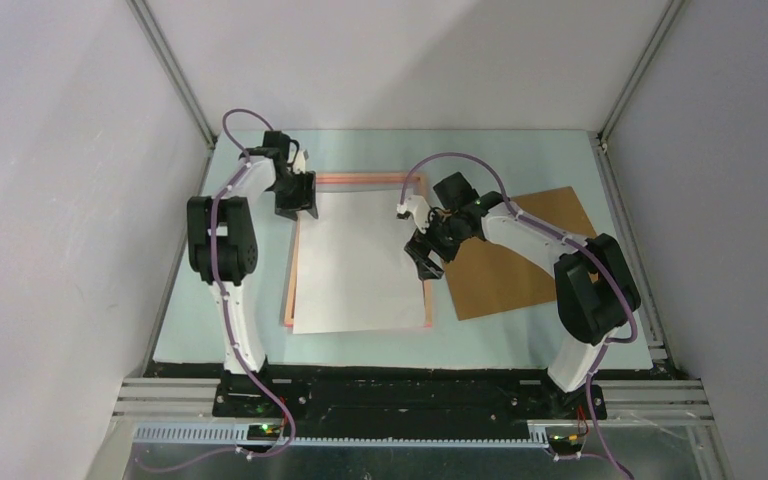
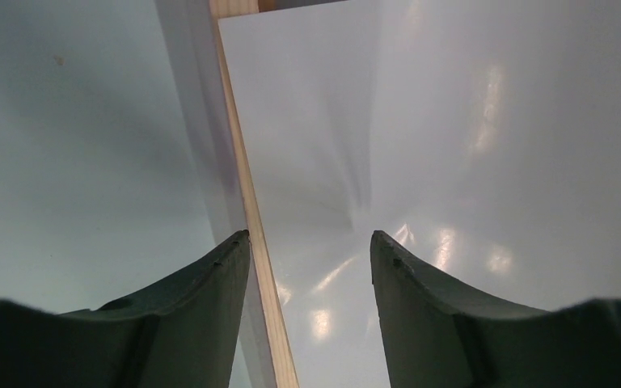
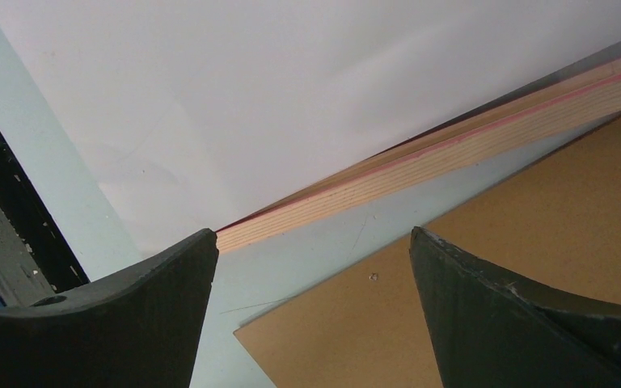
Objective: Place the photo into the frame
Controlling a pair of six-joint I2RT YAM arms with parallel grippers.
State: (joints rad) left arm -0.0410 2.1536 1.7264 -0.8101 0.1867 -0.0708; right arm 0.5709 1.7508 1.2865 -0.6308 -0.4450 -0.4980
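From above, the frame (image 1: 360, 179) lies flat in the middle of the table (image 1: 220, 330), its pink-orange border showing along the far and left sides. The photo (image 1: 360, 260) lies on it white side up and slightly skewed, covering most of the opening, its near edge reaching over the frame's near rail. A brown board (image 1: 520, 250) lies on the table to the right, just beside the frame. The left claw (image 1: 296, 200) hangs over the photo's far left corner. The right claw (image 1: 426, 265) hangs at the frame's right edge, between the photo and the board. In the left wrist view, the left claw (image 2: 309, 236) is spread wide with nothing in it. One finger is over the bare table (image 2: 73, 145) and the other over the glossy white photo (image 2: 453, 121), with the pale wooden rail of the frame (image 2: 247, 186) running between them. In the right wrist view, the right claw (image 3: 312, 232) also stands wide apart and empty. The frame's layered wooden rail (image 3: 453, 149) crosses the view with a pink line along its top. The white photo (image 3: 251, 81) reaches that rail, and whether it rests on the rail or inside it is unclear. A strip of table (image 3: 315, 259) separates the rail from the board (image 3: 534, 242).
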